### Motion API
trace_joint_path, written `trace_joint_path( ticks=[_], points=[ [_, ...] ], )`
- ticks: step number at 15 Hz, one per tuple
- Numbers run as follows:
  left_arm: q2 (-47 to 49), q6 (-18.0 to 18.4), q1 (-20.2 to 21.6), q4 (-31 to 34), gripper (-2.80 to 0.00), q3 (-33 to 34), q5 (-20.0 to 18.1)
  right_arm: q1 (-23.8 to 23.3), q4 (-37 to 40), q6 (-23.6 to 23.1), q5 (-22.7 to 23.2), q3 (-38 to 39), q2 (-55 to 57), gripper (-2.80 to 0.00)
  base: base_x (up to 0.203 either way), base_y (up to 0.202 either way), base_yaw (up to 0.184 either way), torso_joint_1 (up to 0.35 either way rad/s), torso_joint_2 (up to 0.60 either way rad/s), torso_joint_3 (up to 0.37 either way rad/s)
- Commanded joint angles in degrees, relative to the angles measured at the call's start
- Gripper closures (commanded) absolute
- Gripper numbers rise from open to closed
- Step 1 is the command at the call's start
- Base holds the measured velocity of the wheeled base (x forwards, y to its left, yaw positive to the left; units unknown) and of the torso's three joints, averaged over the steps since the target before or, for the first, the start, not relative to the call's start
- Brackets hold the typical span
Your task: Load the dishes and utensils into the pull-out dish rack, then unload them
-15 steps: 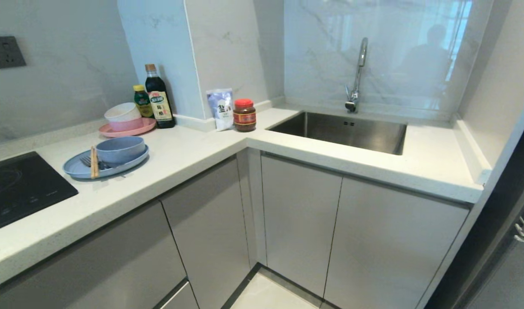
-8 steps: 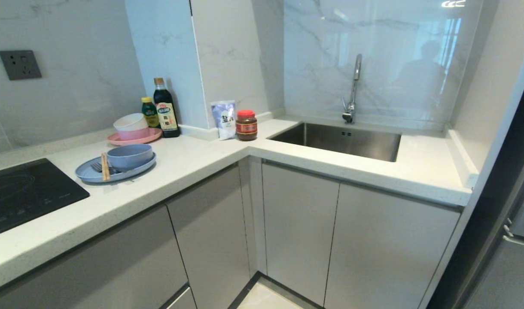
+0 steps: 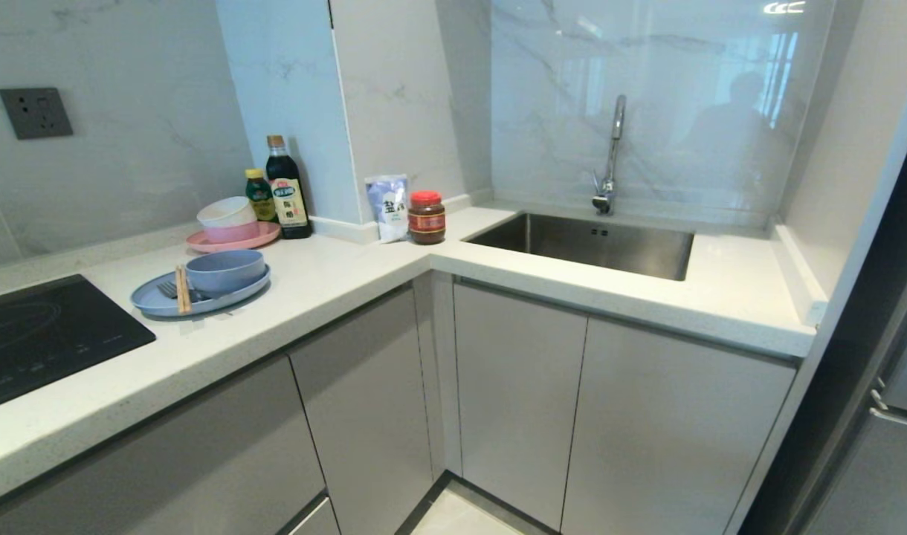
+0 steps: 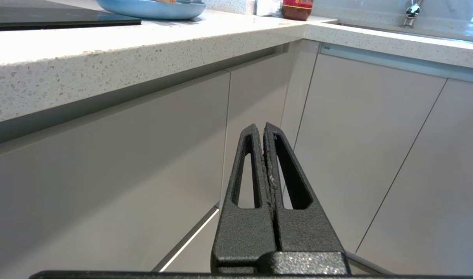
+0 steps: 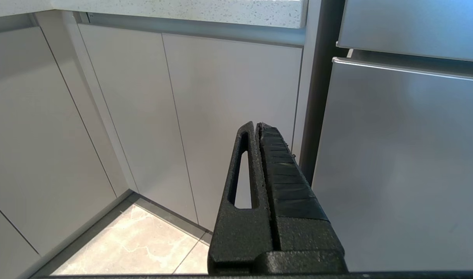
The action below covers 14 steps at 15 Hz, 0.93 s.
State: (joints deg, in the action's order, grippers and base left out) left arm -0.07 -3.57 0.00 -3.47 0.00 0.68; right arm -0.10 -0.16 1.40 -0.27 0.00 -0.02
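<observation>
A pale blue plate (image 3: 156,301) lies on the left counter beside the black cooktop, and its rim (image 4: 151,9) shows in the left wrist view. On it sit a small pale blue bowl (image 3: 225,271), wooden chopsticks (image 3: 183,289) and a silver fork (image 3: 168,289). The pull-out dish rack is out of view; only shut cabinet fronts show. My left gripper (image 4: 259,126) is shut and empty, low in front of the cabinets under the counter. My right gripper (image 5: 256,124) is shut and empty, facing the cabinets beside a steel appliance. Neither arm shows in the head view.
Behind the blue dishes a pink plate (image 3: 264,236) carries stacked pink and white bowls (image 3: 227,218). Two bottles (image 3: 288,189), a salt bag (image 3: 387,206) and a red-lidded jar (image 3: 426,217) stand at the counter corner. A steel sink (image 3: 595,241) with a faucet (image 3: 612,156) lies right.
The whole head view shifted early in the second: counter and sink sit lower in the picture and more wall shows. Nothing on the counter moved. Both grippers stayed shut.
</observation>
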Motion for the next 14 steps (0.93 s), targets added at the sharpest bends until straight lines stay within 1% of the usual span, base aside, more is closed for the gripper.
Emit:
trace_joint_path(
  ticks=[1,14],
  points=[
    [-0.01,-0.03,0.0,-0.04,0.0,1.49,0.03,0.01,-0.02,0.0,0.0,0.09,-0.24,0.0,0.0,0.0,0.0,0.0,0.0,0.0],
    [-0.01,-0.03,0.0,-0.04,0.0,1.49,0.03,0.01,-0.02,0.0,0.0,0.09,-0.24,0.0,0.0,0.0,0.0,0.0,0.0,0.0]
  ],
)
